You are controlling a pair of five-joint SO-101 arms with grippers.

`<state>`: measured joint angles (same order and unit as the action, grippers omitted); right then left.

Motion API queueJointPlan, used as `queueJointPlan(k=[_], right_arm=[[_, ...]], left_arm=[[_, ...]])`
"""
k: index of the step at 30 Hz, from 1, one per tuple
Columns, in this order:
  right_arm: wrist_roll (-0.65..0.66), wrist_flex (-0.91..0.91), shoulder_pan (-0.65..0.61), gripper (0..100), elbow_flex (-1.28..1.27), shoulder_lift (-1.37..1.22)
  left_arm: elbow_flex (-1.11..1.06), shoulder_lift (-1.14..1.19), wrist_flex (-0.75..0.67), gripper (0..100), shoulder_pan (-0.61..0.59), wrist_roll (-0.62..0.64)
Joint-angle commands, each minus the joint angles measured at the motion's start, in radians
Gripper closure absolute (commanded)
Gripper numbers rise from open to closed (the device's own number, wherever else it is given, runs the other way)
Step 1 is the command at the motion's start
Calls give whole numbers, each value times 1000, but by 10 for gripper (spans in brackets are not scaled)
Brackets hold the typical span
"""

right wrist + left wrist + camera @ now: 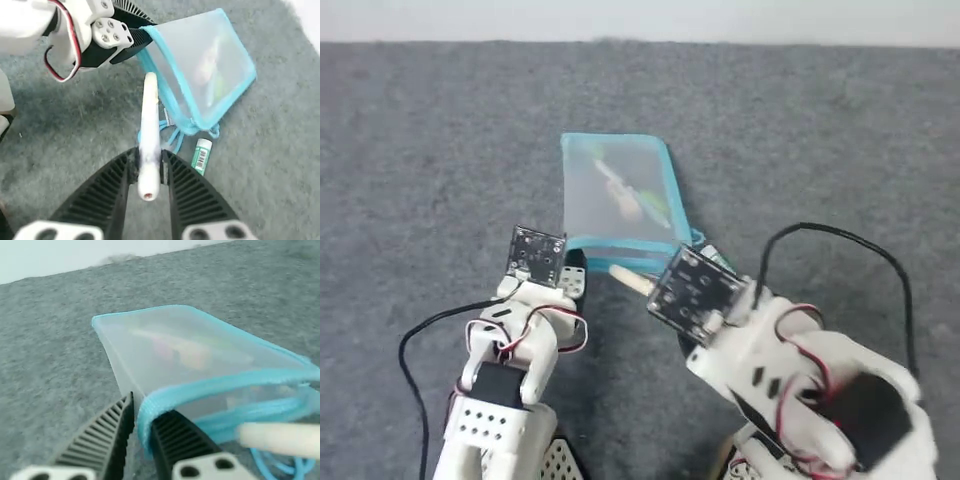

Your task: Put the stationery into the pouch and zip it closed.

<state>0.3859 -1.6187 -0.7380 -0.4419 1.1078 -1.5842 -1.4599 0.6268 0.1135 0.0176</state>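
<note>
The right gripper (149,161) is clamped on a white pen (149,115), whose far end points at the open mouth of the blue-edged pouch (205,60). The left gripper (142,415) pinches the pouch's rim at one corner. A green tube (201,156) lies just beside the pouch on the grey mat (440,130).

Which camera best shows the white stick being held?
Right wrist view: the white stick shows full length in the right hand. The high view catches its tip; the left wrist view, one end.
</note>
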Motion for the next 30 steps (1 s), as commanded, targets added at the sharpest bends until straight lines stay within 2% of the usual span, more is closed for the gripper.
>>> queueJointPlan(k=[1, 10, 14, 22, 30], right_arm=[[-12, 82, -2, 992, -37, 13], [-32, 309, 148, 992, -209, 10], [-43, 358, 177, 992, -249, -44], [-224, 524, 185, 992, -247, -282], [-350, 688, 214, 992, -245, -458]], left_arm=[[35, -12, -38, 989, 31, -5], [35, -12, -40, 989, 31, -5], [35, -12, -41, 989, 32, -5], [35, -12, -40, 989, 32, -5], [35, -12, -43, 989, 32, -5]])
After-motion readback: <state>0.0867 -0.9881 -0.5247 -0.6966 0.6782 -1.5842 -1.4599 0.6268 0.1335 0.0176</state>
